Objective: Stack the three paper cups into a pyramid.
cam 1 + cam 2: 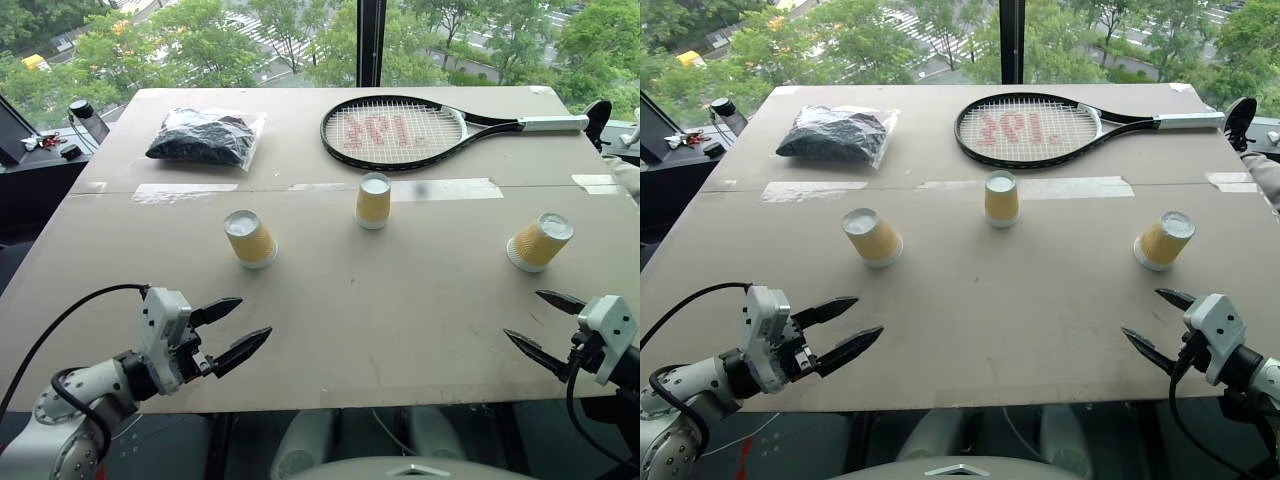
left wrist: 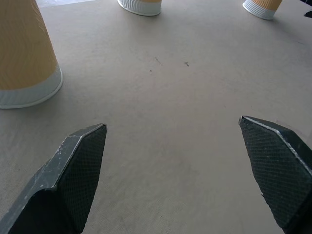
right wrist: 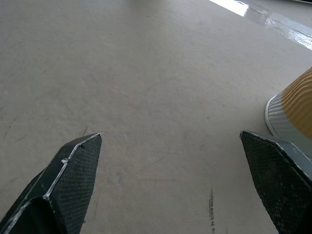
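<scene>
A: Nearest the head camera are the two grippers, both over the near edge of the table [image 1: 400, 330]. The left gripper [image 1: 232, 330] has its jaws spread wide and holds nothing; the right gripper [image 1: 540, 325] is just as wide and just as empty.

B: How much room ahead of them?

A: Plenty. A broad bare stretch of board lies between the fingertips and the three paper cups, which stand in a loose row across the middle, well apart from each other. No pyramid is built; none touches another.

B: Which way do the cups point?

A: All stand upside down, white base up and wide rim on the board, long axis upright. The left cup [image 1: 250, 238] is ahead of the left gripper, the middle cup [image 1: 373, 200] sits a little farther back beside a strip of tape [image 1: 440, 188], and the right cup [image 1: 539, 242] is ahead of the right gripper and closest to the table's right edge.

B: And behind them?

A: A tennis racket [image 1: 395, 132] lies flat, handle toward the right edge, and a clear bag [image 1: 205, 137] of dark stuff lies at far left.
</scene>
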`<action>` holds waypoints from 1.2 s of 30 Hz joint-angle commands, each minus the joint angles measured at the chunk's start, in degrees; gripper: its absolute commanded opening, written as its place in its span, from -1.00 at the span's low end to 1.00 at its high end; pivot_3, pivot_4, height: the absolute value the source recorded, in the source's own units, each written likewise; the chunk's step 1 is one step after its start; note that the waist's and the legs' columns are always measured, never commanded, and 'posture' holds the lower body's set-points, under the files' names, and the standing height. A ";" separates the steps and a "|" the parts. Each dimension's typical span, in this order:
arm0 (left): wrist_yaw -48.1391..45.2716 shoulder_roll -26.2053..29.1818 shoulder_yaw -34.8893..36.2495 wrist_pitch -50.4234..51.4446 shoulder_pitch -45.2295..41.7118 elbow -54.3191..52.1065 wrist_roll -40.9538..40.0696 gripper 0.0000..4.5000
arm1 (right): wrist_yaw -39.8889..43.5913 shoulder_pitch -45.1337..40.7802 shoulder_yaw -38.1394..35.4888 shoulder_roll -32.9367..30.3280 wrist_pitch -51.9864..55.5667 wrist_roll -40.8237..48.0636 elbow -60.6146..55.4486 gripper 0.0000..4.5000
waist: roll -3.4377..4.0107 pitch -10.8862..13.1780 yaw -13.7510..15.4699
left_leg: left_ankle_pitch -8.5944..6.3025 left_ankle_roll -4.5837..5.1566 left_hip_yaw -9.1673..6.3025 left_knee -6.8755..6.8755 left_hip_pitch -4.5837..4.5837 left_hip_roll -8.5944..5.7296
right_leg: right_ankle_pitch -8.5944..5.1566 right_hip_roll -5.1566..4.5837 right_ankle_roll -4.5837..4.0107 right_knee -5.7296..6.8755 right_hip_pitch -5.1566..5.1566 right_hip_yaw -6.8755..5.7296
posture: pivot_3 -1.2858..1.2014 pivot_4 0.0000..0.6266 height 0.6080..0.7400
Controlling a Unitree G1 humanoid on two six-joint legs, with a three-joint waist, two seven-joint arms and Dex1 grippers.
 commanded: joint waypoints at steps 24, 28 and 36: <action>-5.25 -4.86 10.41 -6.77 6.33 -6.60 -11.13 0.99 | -26.40 -53.14 31.83 24.43 22.67 -12.36 13.18 1.00 | 0.01 0.03 -0.95 | 0.12 -0.37 -0.02 -0.03 -0.21 0.01 | 0.05 0.09 -0.05 -0.02 -0.28 -0.01 | 0.03 -0.52 1.00; -4.72 -5.22 11.99 -6.67 9.11 -8.25 -12.34 0.99 | -28.51 -59.16 31.25 28.79 20.99 -13.53 20.66 1.00 | 0.04 0.05 -0.93 | 0.11 -0.38 0.02 -0.05 -0.18 0.03 | 0.05 0.13 -0.06 0.02 -0.31 -0.03 | 0.03 -0.52 1.00; -4.13 -7.92 13.94 -8.88 13.01 -9.13 -11.73 0.99 | -32.44 -68.25 30.78 35.61 13.27 -16.49 38.82 1.00 | 0.06 0.06 -2.06 | 0.10 -0.39 0.08 -0.07 -0.12 0.03 | 0.06 0.18 -0.07 0.09 -0.40 -0.08 | 0.03 -0.52 1.00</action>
